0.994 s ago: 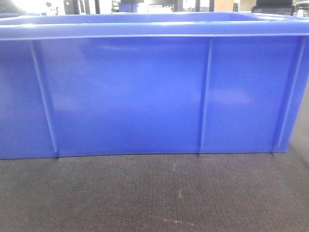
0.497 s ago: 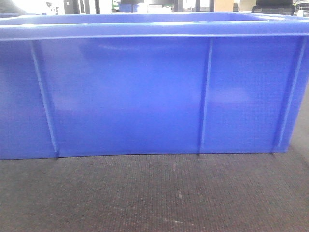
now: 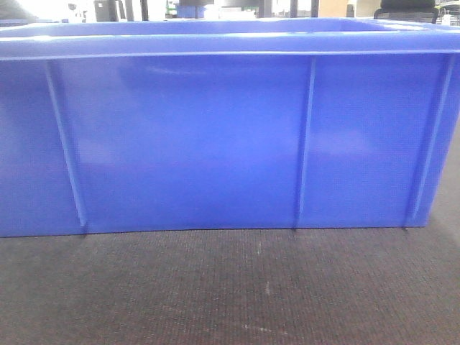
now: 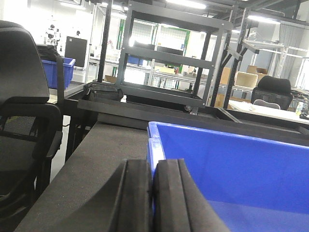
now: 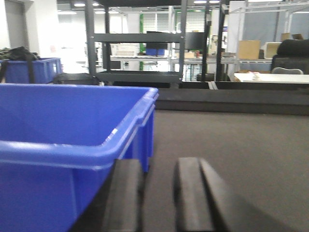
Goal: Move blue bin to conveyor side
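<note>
The blue bin [image 3: 215,144] fills the front view and stands on the dark woven conveyor [image 3: 230,287]. In the left wrist view my left gripper [image 4: 152,166] is shut on the top rim of the bin's [image 4: 241,164] left end wall, with a thin blue strip between the pads. The belt [image 4: 106,150] runs past on the left. In the right wrist view my right gripper [image 5: 158,164] is open and empty just outside the bin's [image 5: 58,125] right near corner. Its left finger [image 5: 126,193] is close beside the wall, and the belt [image 5: 231,140] shows between the fingers.
A black office chair [image 4: 24,96] stands left of the belt. A black metal shelf rack [image 4: 169,53] stands beyond the belt's far raised edge [image 5: 231,99]. Another blue bin [image 5: 29,70] sits far back left. Desks and boxes lie further behind.
The bin's right end has edged very slightly leftward in the front view. Nothing else has visibly changed.
</note>
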Available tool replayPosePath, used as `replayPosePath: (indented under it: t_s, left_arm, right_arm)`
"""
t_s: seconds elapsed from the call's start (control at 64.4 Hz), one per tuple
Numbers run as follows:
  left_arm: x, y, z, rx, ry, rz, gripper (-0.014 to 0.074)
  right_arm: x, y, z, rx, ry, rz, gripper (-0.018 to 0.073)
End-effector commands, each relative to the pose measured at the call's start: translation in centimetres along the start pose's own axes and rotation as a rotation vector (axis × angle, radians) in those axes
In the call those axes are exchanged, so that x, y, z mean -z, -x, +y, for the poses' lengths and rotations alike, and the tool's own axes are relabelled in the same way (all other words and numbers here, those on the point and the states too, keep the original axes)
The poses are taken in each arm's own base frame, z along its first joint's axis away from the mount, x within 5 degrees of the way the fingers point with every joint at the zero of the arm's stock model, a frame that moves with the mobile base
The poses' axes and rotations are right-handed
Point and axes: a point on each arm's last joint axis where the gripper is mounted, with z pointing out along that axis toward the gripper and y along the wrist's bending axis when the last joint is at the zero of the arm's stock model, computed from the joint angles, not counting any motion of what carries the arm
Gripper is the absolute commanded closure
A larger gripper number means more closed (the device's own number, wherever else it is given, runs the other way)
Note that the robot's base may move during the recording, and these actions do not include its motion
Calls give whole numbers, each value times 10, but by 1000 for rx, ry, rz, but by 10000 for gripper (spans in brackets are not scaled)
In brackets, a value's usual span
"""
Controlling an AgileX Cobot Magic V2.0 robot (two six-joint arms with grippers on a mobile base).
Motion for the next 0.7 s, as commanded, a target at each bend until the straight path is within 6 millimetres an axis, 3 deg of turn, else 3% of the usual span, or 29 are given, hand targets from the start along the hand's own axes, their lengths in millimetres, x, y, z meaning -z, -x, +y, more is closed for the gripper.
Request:
replayPosePath:
  t_s: [0.0, 0.047, 0.186, 0.683]
  left_arm:
    - [1, 1, 0, 2, -1, -22, 594]
    - [1, 1, 0, 2, -1, -22, 594]
    - [1, 2, 0, 2, -1, -24, 594]
    - [1, 2, 0, 2, -1, -24, 594]
  right_arm:
    - [4, -8, -1, 1, -13, -39, 592]
    - [5, -7, -1, 1, -13, -43, 661]
    - [5, -16, -2, 1, -28, 56, 637]
    - [5, -16, -5, 51, -79, 54, 638]
